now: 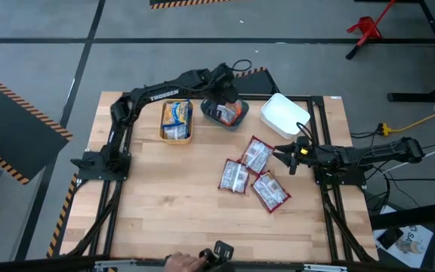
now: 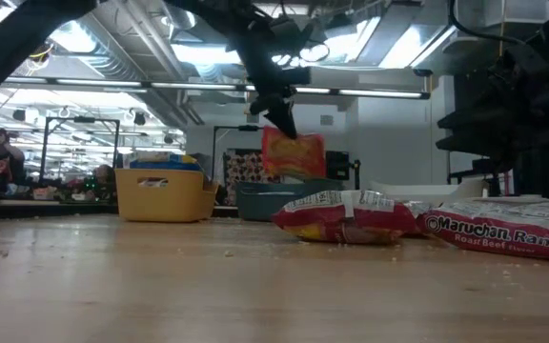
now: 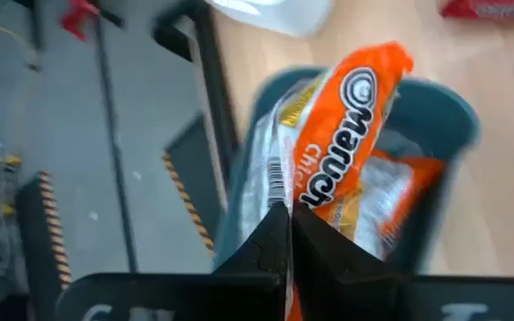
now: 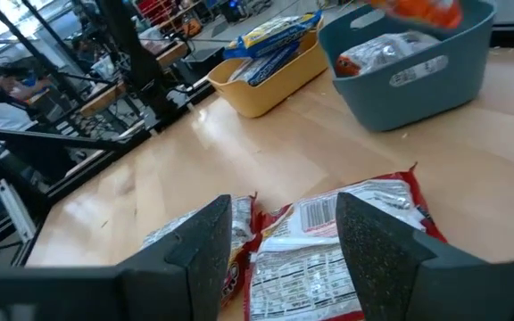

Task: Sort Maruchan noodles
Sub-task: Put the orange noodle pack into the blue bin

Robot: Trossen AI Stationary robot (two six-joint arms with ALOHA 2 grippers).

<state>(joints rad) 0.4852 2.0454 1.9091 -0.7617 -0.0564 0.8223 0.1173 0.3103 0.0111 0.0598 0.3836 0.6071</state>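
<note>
1. Nearest on the wooden table (image 1: 172, 211) lie three dark red-and-white Maruchan packets (image 1: 253, 175), clustered flat and touching or overlapping one another, right of centre; one label reads roast beef in the low view.
2. Just beside that cluster, on its right, the right gripper (image 4: 284, 236) hangs low with its fingers partly open and nothing between them. In its wrist view the red packets lie directly below and ahead of the gap.
3. Farther back, the left gripper (image 3: 288, 245) has its fingers pressed together on the edge of an orange-and-white Maruchan packet (image 3: 351, 125). The packet dangles clear above the teal bin (image 1: 225, 113), as the low view shows.
4. Inside that teal bin another orange-and-white packet (image 4: 391, 52) already rests.
5. To the left of the teal bin stands the yellow bin (image 1: 176, 121), holding blue-and-yellow packets (image 1: 177, 113).
6. To the right of the teal bin sits the white bin (image 1: 284, 115); I cannot see anything in it.
</note>
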